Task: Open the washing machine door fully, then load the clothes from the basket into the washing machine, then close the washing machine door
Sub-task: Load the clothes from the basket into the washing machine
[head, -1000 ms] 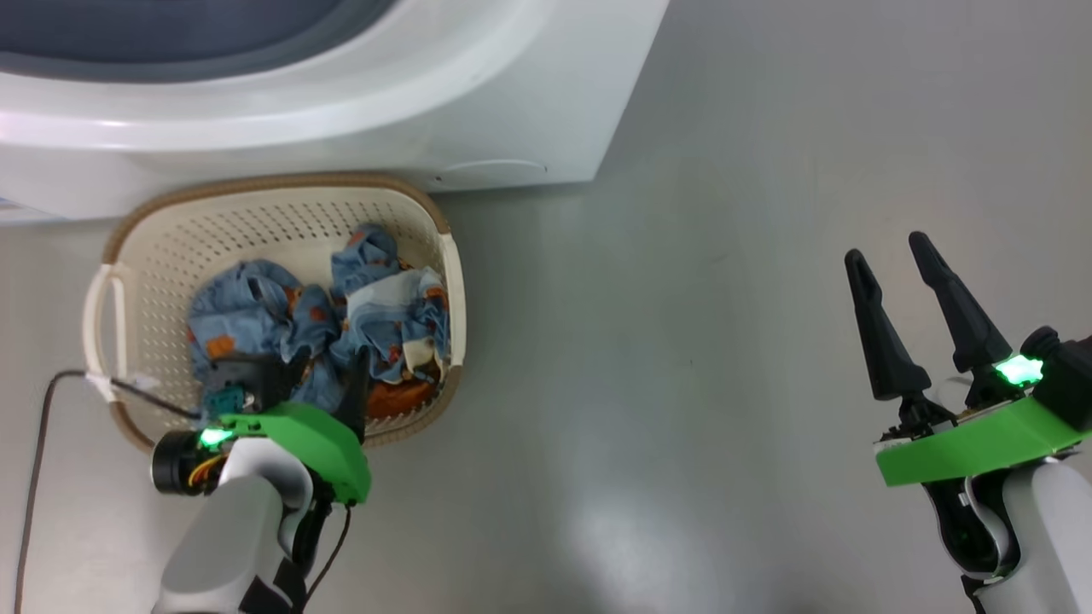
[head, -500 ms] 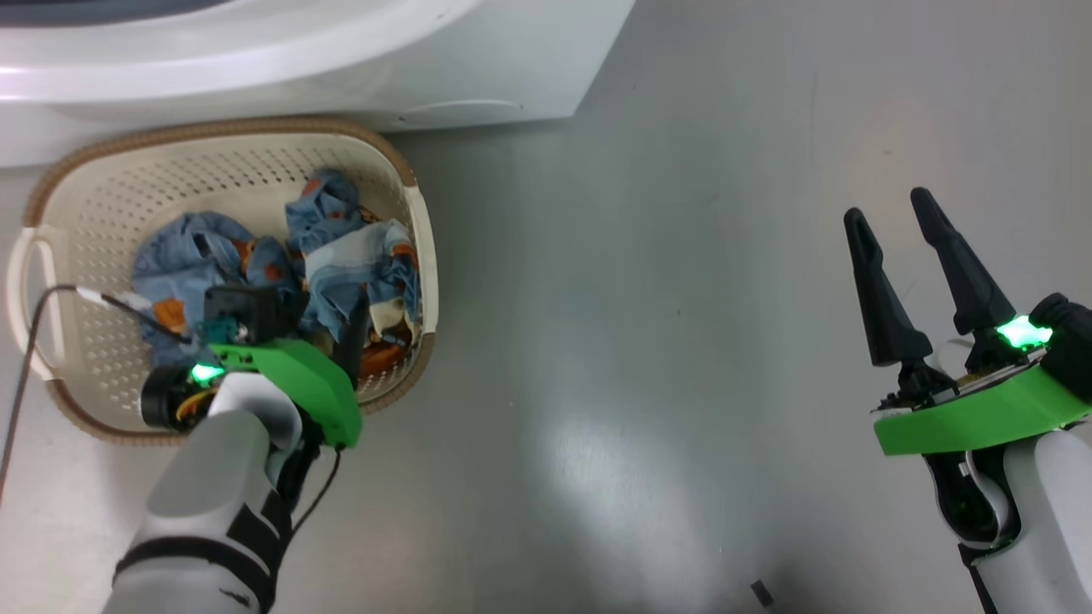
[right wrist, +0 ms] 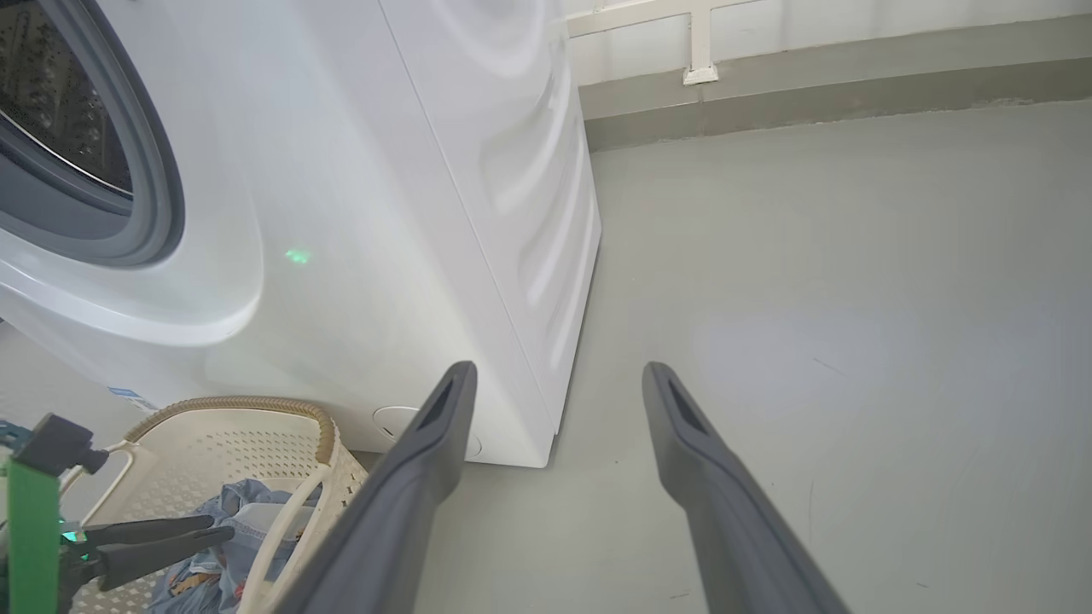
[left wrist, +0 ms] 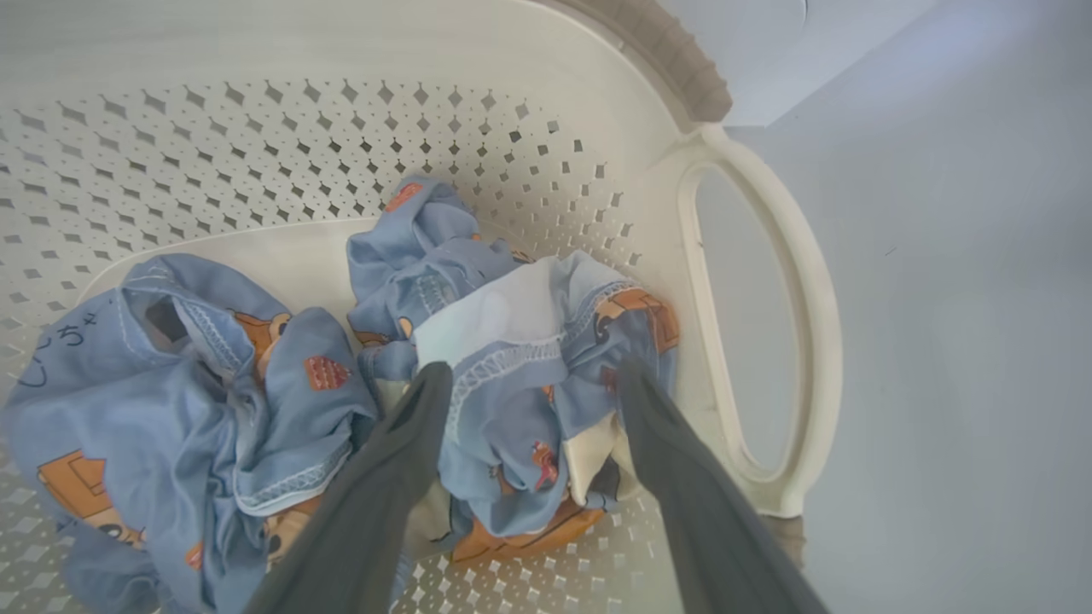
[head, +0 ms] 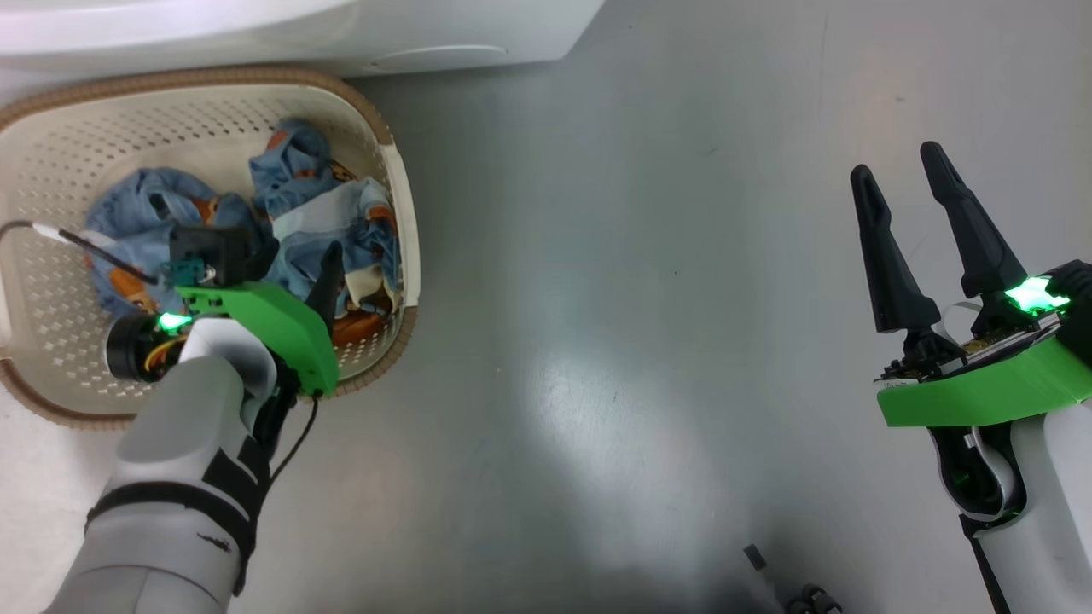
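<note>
The cream basket [head: 388, 183] with a brown rim stands on the floor against the white washing machine [head: 478, 34]. Blue printed clothes [head: 333, 213] lie crumpled inside it. My left gripper [head: 294, 251] reaches down into the basket. In the left wrist view the left gripper [left wrist: 533, 375] is open, its fingers either side of a blue and white bundle of clothes [left wrist: 512, 341]. My right gripper [head: 896, 162] hangs open over bare floor far to the right. The right wrist view shows the washing machine [right wrist: 384, 213] with its drum mouth [right wrist: 60, 111] uncovered. The washing machine door is out of view.
Grey floor [head: 640, 298] stretches between the basket and my right arm. A small dark bit [head: 755, 556] lies on the floor near the bottom edge. A cable [head: 51, 234] runs across the basket to my left wrist. A wall skirting [right wrist: 810, 85] runs behind the washer.
The head view has tilted, so washer and basket slid up and left. My left gripper has moved a little farther in over the clothes. Both grippers stay open.
</note>
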Robot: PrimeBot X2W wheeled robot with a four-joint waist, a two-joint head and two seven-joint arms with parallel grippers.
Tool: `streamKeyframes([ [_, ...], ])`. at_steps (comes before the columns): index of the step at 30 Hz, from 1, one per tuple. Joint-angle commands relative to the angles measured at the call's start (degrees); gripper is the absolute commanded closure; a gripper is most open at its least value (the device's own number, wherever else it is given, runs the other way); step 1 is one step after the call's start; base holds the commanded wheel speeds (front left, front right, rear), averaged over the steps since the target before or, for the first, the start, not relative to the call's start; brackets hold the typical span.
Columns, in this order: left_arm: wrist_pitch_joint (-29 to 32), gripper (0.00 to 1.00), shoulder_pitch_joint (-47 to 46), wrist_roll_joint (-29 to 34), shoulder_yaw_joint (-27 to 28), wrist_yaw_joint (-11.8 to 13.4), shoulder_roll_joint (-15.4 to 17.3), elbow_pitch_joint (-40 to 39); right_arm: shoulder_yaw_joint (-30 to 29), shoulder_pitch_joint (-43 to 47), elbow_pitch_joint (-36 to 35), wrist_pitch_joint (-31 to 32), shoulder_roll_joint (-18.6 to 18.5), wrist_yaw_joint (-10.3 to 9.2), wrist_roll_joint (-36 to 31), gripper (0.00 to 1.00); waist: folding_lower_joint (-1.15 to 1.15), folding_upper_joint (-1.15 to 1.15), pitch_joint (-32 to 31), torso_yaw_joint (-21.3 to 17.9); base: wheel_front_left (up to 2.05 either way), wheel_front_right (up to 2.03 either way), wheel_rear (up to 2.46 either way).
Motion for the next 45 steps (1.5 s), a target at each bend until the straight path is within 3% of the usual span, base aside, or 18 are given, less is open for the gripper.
streamKeyframes([
  [1, -0.4, 0.00, 0.3, -0.3, 0.9, 0.1, 2.2, 0.0, 1.2, 1.0, -1.4, -0.3, -0.3, 0.17, 0.6, 0.00, 0.00, 0.00, 0.6, -0.2, 0.00, 0.00, 0.00],
  [16, 0.7, 0.00, -3.0, -1.6, 1.2, 2.4, 3.3, 2.5, 1.3, -0.1, -2.5, -0.3, -0.1, 0.17, 0.6, 0.00, 0.00, 0.00, 3.9, -0.9, 0.00, 0.00, 0.00],
  [28, 2.5, 0.00, -4.8, -2.8, 1.0, 2.7, 4.2, 2.7, 1.6, -1.1, -3.3, -0.3, 0.0, 0.17, 0.8, 0.00, 0.00, 0.00, 6.4, -1.8, 0.00, 0.00, 0.00],
  [29, 2.7, 0.06, -5.0, -2.9, 1.0, 2.6, 4.3, 2.7, 1.6, -1.2, -3.4, -0.3, 0.1, 0.17, 0.8, 0.00, 0.00, 0.00, 6.5, -1.9, 0.00, 0.00, 0.00],
  [30, 3.0, 0.44, -5.1, -3.0, 1.0, 2.5, 4.4, 2.7, 1.7, -1.3, -3.4, -0.3, 0.1, 0.17, 0.8, 0.00, 0.00, 0.00, 6.7, -2.0, 0.00, 0.00, 0.00],
  [31, 3.2, 0.71, -5.1, -3.1, 0.9, 2.5, 4.5, 2.7, 1.7, -1.3, -3.5, -0.3, 0.1, 0.17, 0.8, 0.00, 0.00, 0.00, 6.8, -2.1, 0.00, 0.00, 0.00],
  [33, 3.4, 1.00, -5.2, -3.4, 1.0, 2.3, 4.6, 2.7, 1.7, -1.4, -3.5, -0.3, 0.1, 0.17, 0.9, 0.00, 0.00, 0.00, 6.9, -2.2, 0.00, 0.00, 0.00],
  [45, 1.9, 1.00, -4.5, -5.3, 1.4, 1.5, 4.0, 2.7, 1.4, -1.4, -3.1, -0.3, 0.0, 0.17, 0.6, 0.00, 0.00, 0.00, 5.0, -1.2, 0.00, 0.00, 0.00],
])
